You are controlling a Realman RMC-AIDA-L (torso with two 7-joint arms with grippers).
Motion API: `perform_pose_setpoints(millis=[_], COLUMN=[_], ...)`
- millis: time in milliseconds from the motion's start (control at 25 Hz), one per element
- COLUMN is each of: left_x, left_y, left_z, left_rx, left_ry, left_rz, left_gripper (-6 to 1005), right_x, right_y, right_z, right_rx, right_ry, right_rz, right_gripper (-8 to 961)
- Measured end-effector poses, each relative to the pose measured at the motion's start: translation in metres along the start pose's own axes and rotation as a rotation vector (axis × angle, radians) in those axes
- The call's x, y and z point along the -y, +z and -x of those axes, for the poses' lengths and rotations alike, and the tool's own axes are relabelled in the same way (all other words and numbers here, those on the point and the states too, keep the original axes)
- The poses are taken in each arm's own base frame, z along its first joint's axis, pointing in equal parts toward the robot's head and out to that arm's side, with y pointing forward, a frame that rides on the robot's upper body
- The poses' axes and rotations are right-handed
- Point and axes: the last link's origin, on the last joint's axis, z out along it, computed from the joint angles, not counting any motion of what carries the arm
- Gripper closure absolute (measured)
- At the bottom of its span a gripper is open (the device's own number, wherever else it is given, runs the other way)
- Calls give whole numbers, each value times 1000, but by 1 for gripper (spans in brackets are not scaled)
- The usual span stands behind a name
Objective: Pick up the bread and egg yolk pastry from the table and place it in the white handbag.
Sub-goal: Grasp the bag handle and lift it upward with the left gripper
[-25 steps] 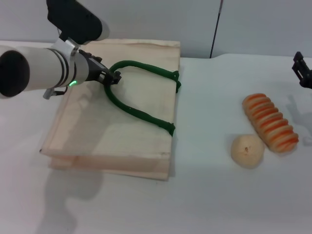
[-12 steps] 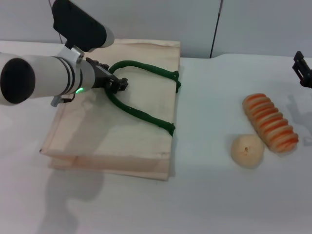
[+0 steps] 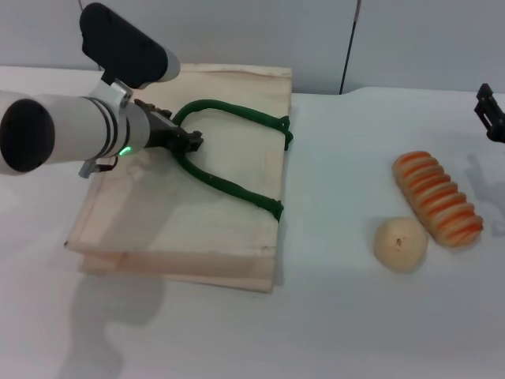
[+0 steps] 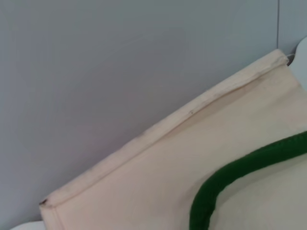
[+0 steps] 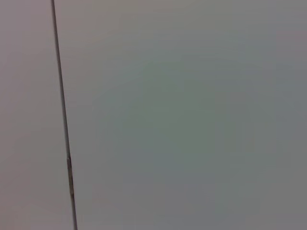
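The white handbag [image 3: 158, 221] lies flat on the left of the table, its green rope handles [image 3: 237, 189] looped on top. My left gripper [image 3: 189, 142] sits right at the bend of the handle loop. The left wrist view shows the handbag's cloth [image 4: 158, 182] and a stretch of green handle [image 4: 230, 177]. On the right lie the bread [image 3: 438, 197], orange and cream striped, and the round beige egg yolk pastry [image 3: 400, 245] close by its left side. My right gripper [image 3: 491, 113] hangs at the far right edge, beyond the bread.
A white table [image 3: 331, 316] carries everything. A grey wall [image 3: 410, 39] with a dark vertical seam rises behind it; the right wrist view shows only that wall [image 5: 192, 115].
My left gripper has shifted a little right and toward me along the handle's bend. The bread, the pastry and the right arm have not moved.
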Motion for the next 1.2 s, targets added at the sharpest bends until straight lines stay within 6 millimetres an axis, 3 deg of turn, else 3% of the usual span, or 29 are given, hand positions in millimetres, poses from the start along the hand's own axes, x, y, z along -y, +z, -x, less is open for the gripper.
perform_pose_setpoints(millis=[720,920,1200], left_x=[3,4,5], left_y=[2,2,1], left_z=[8,7,3], left_rx=[23,19,2], left_ry=[-17,-24,-21], left_rz=[-9,-11,-15], left_gripper=[469,718,858], right_x=[-1,0,1], right_y=[0,0,0], right_z=[0,0,0], right_rx=[1,0,0], right_ry=[2,0,-1], right_rz=[2,0,-2], right_gripper=[286,286,286])
